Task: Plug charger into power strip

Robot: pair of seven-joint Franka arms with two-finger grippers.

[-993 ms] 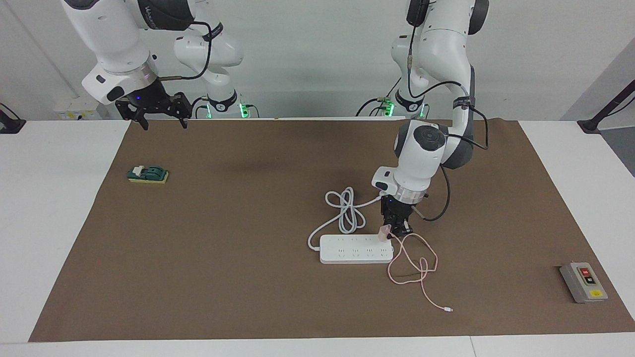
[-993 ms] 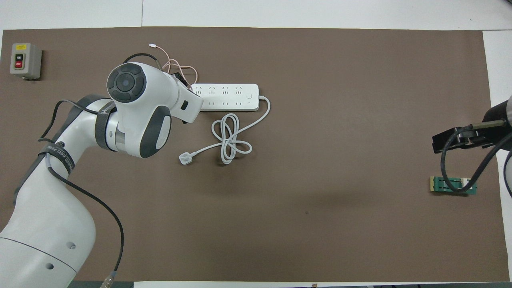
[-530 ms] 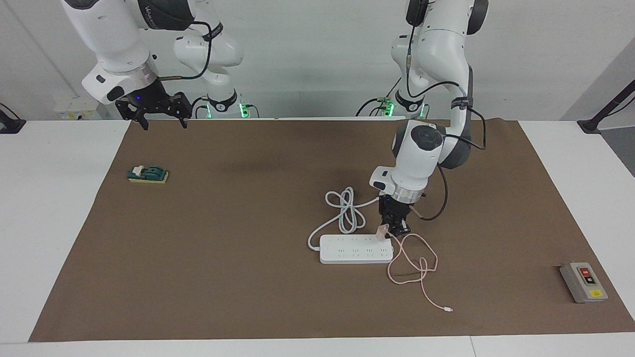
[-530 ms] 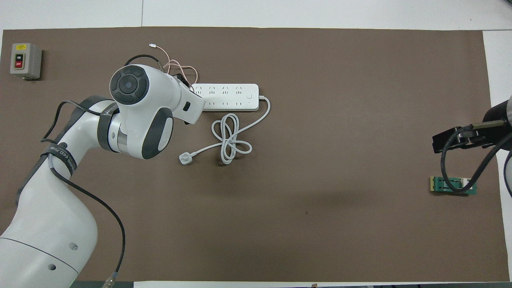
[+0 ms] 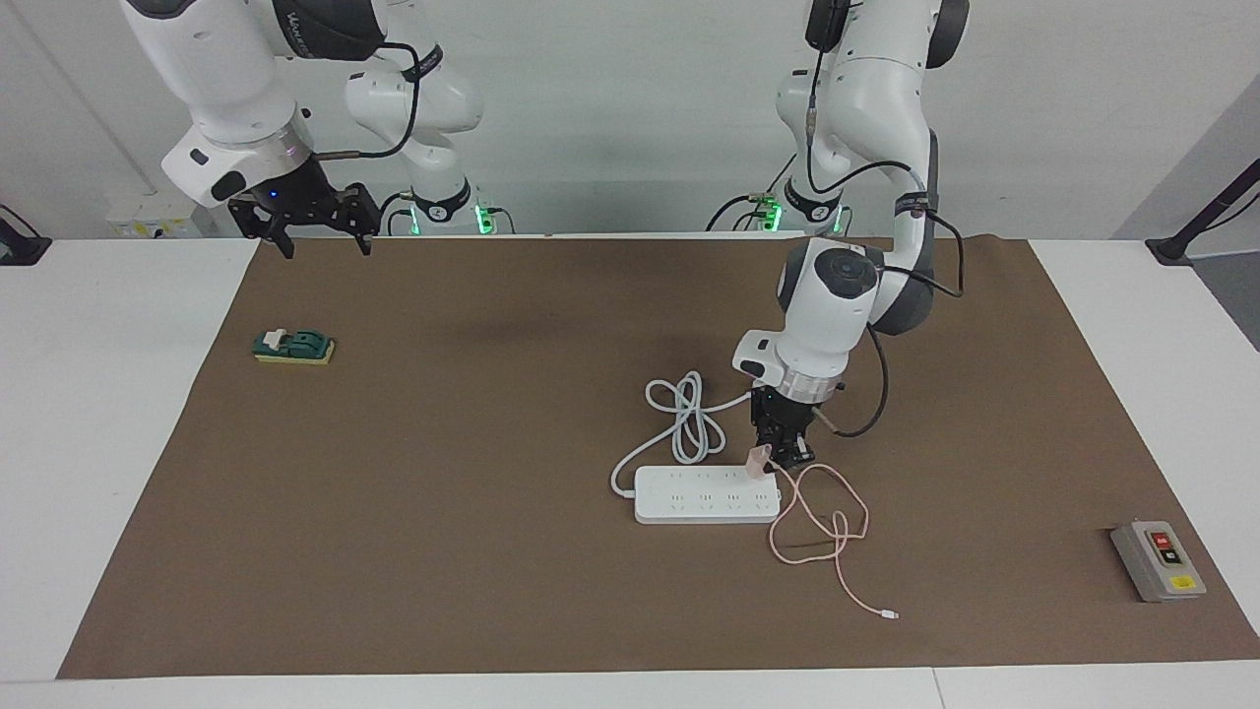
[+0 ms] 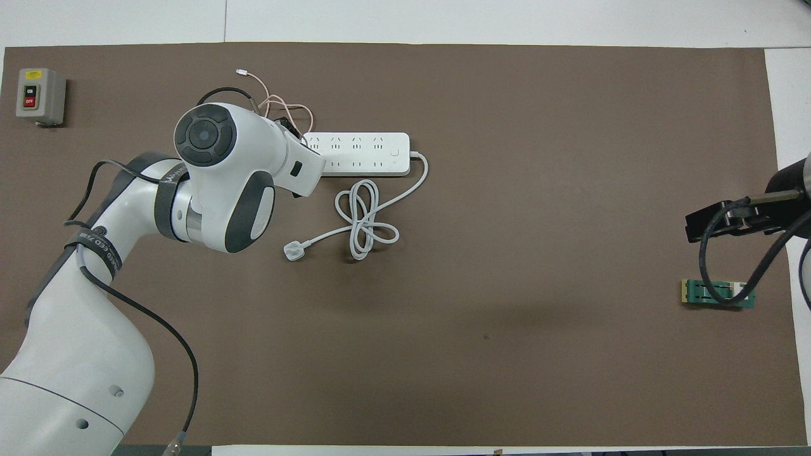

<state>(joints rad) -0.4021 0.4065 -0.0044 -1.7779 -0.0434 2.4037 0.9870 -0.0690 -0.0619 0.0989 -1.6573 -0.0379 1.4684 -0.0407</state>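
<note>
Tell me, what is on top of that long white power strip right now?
The pink charger, held in the left gripper, sits at the power strip corner by its pink cable. Whether its prongs are in a socket is hidden. The other sockets look empty.

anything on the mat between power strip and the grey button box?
Only the charger's pink cable, looped beside the power strip; bare mat from there to the button box, per the facing view.

Coiled white cord crowds the power strip; mat elsewhere open.
</note>
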